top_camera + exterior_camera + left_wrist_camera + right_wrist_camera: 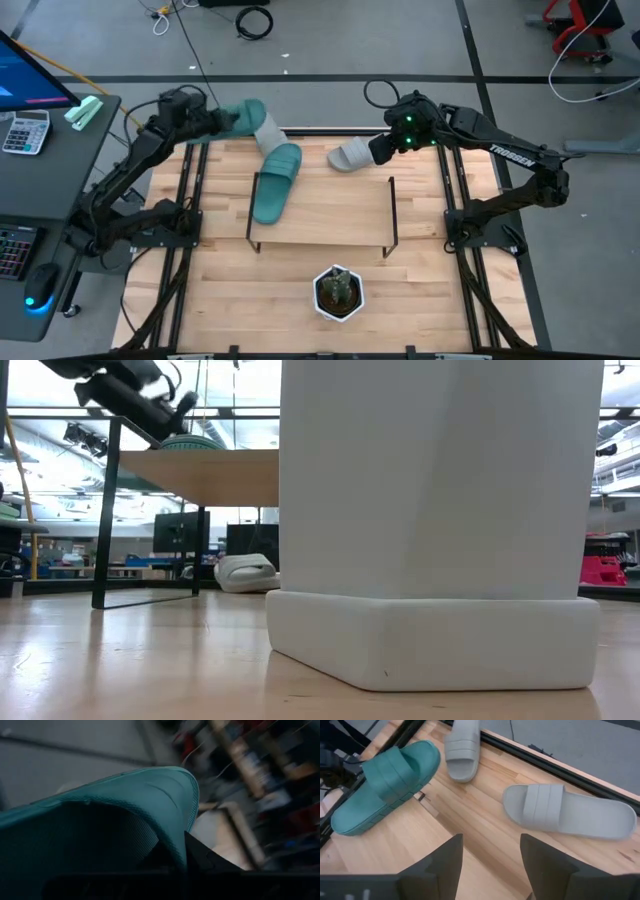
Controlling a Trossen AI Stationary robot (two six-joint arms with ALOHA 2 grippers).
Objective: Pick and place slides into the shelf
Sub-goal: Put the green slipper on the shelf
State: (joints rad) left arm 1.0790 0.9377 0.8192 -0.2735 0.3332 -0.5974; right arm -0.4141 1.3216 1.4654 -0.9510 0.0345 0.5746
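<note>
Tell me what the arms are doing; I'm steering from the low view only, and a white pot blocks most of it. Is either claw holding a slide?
Observer: Yes. The left claw is shut on a teal slide, beyond the far left corner of the shelf.
Operator: And the right claw?
Observer: The right claw is open and empty, over the table, facing a grey slide that lies flat.
Operator: Anything on the shelf?
Observer: One. The second teal slide lies on its left end, overhanging the far edge.
</note>
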